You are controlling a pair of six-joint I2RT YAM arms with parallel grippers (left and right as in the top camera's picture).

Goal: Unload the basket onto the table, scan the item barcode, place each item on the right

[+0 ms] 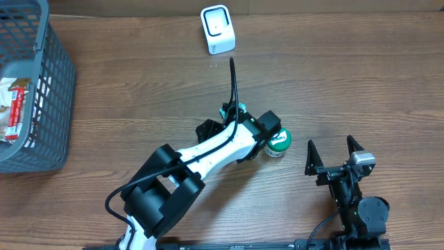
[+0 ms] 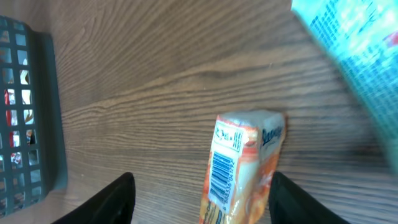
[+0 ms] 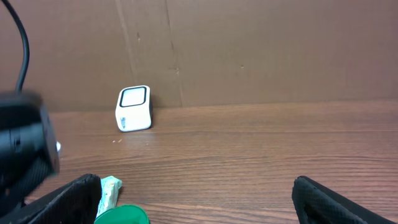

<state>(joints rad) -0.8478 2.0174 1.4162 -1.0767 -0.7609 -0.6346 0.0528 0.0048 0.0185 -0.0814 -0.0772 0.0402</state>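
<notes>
The orange packet (image 2: 245,165) is seen lying on the wooden surface (image 2: 155,74), long axis running away from the wrist camera and slightly tilted, barcode (image 2: 221,174) turned upward along its left side. It is straddled by the left tool (image 2: 202,186), jaws parted. The right tool (image 1: 331,147) is held wide open, gripping nothing; the scanner (image 1: 217,29) is set well apart

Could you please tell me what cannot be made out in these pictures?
Packet: left wrist, lower end cut off by the bottom edge; overhead, hidden under the left arm.
Teal item: left wrist, blurred, cut off by the corner.
Tub: right wrist, only the lid's top above the bottom edge.
Wrappers in the basket: overhead, too small to read.
</notes>
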